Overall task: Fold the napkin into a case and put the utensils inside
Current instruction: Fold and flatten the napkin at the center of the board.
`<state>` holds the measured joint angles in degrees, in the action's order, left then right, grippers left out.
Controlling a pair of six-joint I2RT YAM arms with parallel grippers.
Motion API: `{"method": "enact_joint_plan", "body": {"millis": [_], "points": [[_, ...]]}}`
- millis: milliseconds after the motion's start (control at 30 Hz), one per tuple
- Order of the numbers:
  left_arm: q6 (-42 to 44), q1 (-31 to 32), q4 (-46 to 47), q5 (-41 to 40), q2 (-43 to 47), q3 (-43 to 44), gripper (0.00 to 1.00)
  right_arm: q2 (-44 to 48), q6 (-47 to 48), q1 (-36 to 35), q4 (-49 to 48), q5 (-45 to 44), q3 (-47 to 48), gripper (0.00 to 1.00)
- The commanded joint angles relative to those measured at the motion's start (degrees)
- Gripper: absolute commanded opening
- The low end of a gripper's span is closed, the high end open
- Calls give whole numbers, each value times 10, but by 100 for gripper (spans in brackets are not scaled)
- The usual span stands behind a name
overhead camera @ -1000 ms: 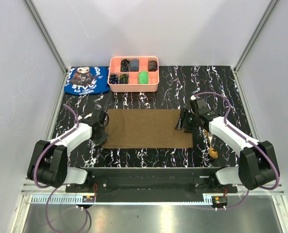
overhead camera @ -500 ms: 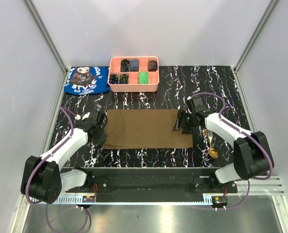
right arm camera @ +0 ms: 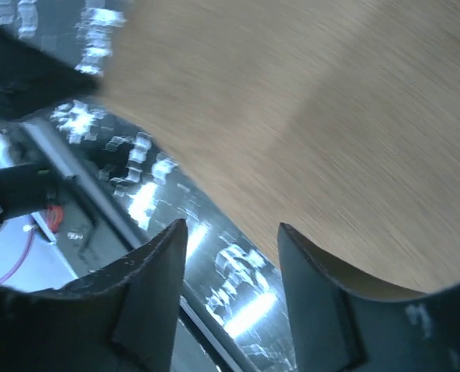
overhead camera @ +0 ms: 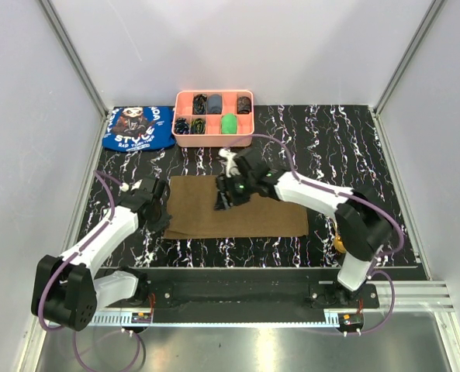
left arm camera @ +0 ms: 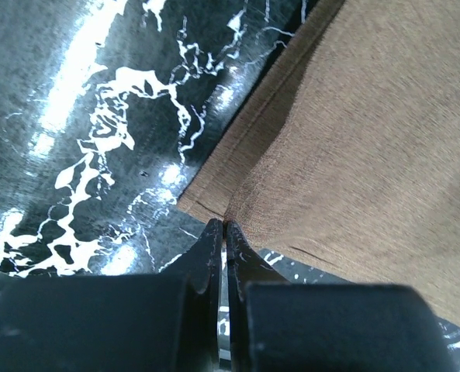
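Observation:
The olive-brown napkin (overhead camera: 249,209) lies folded on the black marbled table, its top layer lifted at the near-left corner. My left gripper (overhead camera: 161,215) is at its near-left corner. In the left wrist view the gripper (left arm camera: 224,225) is shut with its tips pinching the napkin's (left arm camera: 354,139) edge. My right gripper (overhead camera: 223,198) hovers over the left-middle of the napkin. In the right wrist view the gripper (right arm camera: 231,229) is open and empty above the blurred napkin (right arm camera: 307,101). The bowl of a gold-brown spoon (overhead camera: 340,245) peeks out beside the right arm. The fork-like piece is hidden.
A pink compartment tray (overhead camera: 212,142) with small dark and green items stands at the back. A blue printed cloth (overhead camera: 139,128) lies at the back left. The right arm (overhead camera: 323,194) stretches across the napkin's far right part.
My right gripper has swung left from the napkin's right edge to over its left-middle, while the napkin's top layer is held up at the near-left corner. My left gripper has stayed at the near-left corner.

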<state>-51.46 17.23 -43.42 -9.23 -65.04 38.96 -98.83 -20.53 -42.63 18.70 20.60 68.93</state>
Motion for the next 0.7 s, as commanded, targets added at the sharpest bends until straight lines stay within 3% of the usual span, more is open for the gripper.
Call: {"method": "enact_joint_plan", "body": {"millis": [0, 167, 367, 667], "points": [[2, 1, -2, 31, -1, 24, 0, -56, 50, -49, -81, 62, 86, 57], [5, -11, -6, 59, 3, 30, 0, -135, 73, -100, -125, 73, 131, 58], [23, -40, -15, 85, 17, 36, 0, -167, 62, -125, -236, 49, 114, 54], [46, -79, -26, 123, 23, 41, 0, -218, 59, -157, -247, 44, 157, 57]]}}
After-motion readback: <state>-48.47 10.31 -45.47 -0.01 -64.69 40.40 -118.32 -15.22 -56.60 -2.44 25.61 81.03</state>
